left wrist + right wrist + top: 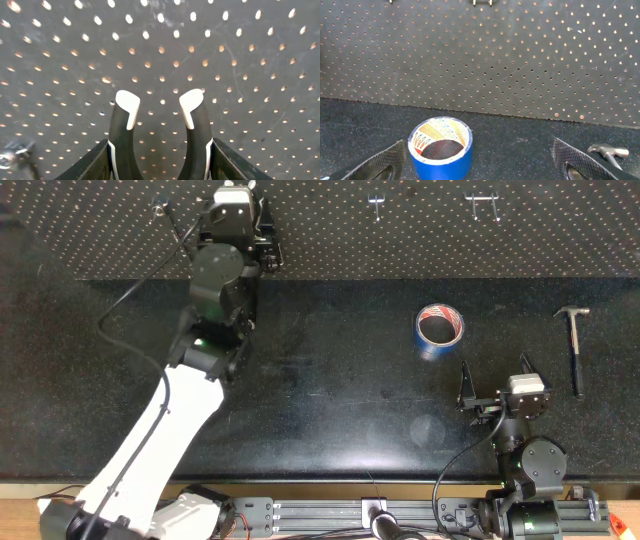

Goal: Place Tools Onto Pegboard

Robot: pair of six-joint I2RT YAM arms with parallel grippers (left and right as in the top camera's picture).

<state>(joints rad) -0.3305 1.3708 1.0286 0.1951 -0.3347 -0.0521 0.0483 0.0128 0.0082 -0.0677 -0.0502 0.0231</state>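
A blue roll of tape (438, 328) stands on the black table right of centre, and a hammer (574, 348) lies at the far right. My right gripper (495, 380) is held well above the table just in front of the tape, open wide and empty. In the right wrist view the tape (441, 146) stands ahead between the fingers and the hammer's head (607, 150) sits off to one side. My left gripper (160, 107) is raised close against the pegboard (240, 55) at the back left, open, with nothing between its fingertips (127, 107).
Metal hooks (377, 200) (483, 200) stick out of the pegboard (420, 240) at the back right, and another hook (160, 208) sits just left of the left arm's wrist. That hook (12, 152) also appears beside the left gripper. A rail runs along the table's front edge.
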